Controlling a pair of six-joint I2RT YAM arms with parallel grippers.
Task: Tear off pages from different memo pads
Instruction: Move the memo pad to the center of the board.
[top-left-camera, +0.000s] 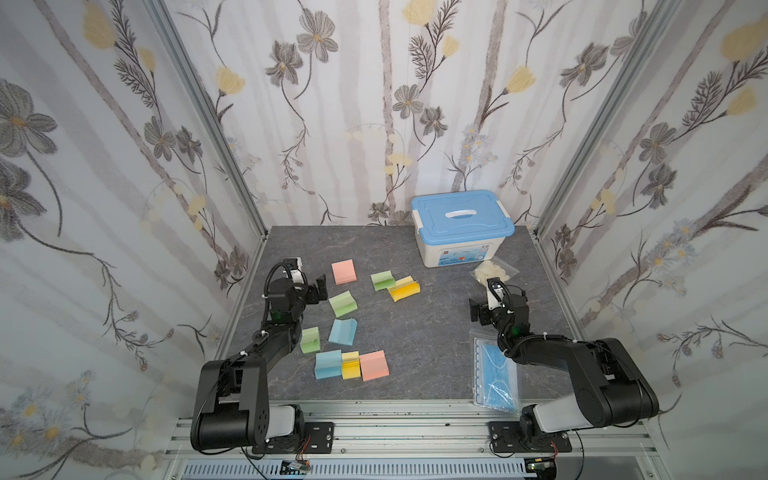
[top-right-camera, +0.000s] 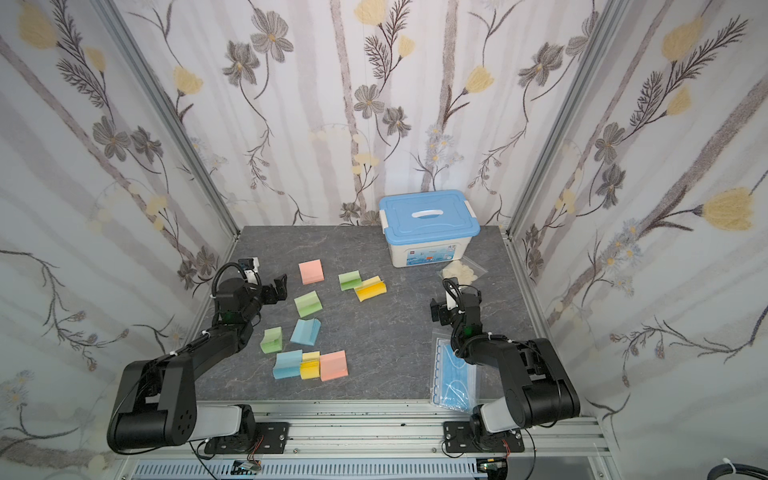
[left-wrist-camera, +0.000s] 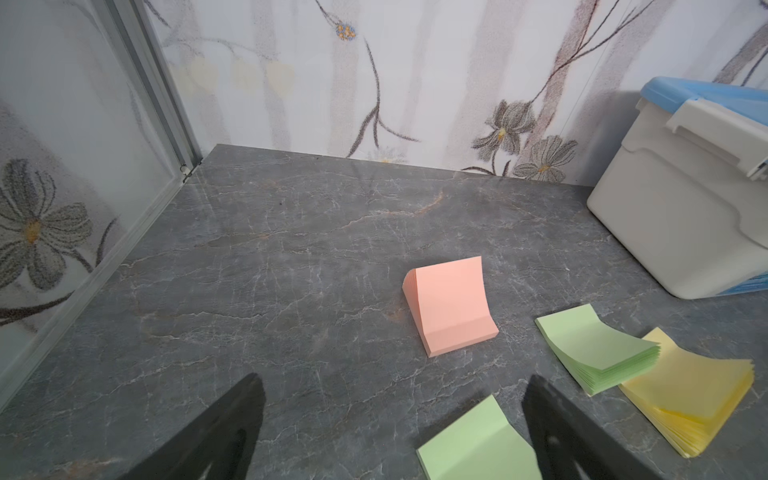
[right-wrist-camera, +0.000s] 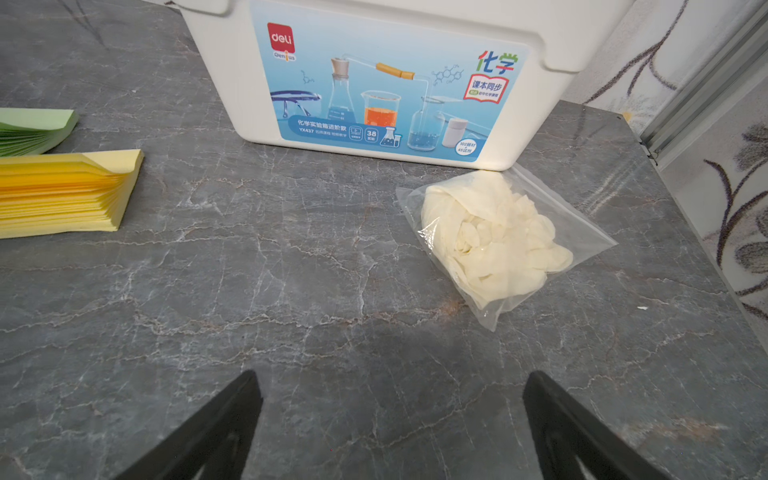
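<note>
Memo pads (top-left-camera: 343, 331), square stacks of pastel pink, green, yellow and blue paper, lie scattered over the 9 o'clock half of the dark grey marble-patterned table (top-left-camera: 424, 345), from a pink memo pad (top-left-camera: 344, 271) at 11 o'clock to a close-packed row of blue, yellow and pink at 7 o'clock; no loose pages show. Being square, they have no long axis; the bound edge is what counts. On the pink memo pad the glued band appears to run along its 6 o'clock side, sheets curling up toward 12 o'clock. A green memo pad (top-left-camera: 343, 303) sits just beside the left gripper (left-wrist-camera: 394, 377), at its 4 o'clock in both top views, seen between its spread black fingers (left-wrist-camera: 224, 428) in the left wrist view; the pink one lies at its 2 o'clock. Those jaws stand wide apart and empty, and the left arm is the nearer. The right gripper (right-wrist-camera: 392, 374), equally spread and holding nothing, hovers at the table's 3 o'clock, well apart from the stacks, a yellow memo pad (top-left-camera: 404, 288) its closest at 9 o'clock. Beyond: a clear bag of cream gloves (right-wrist-camera: 498, 237), a blue-lidded white plastic storage box (top-left-camera: 461, 220) at 1 o'clock, a clear bag of blue face masks (top-left-camera: 494, 370) at 5 o'clock.
</note>
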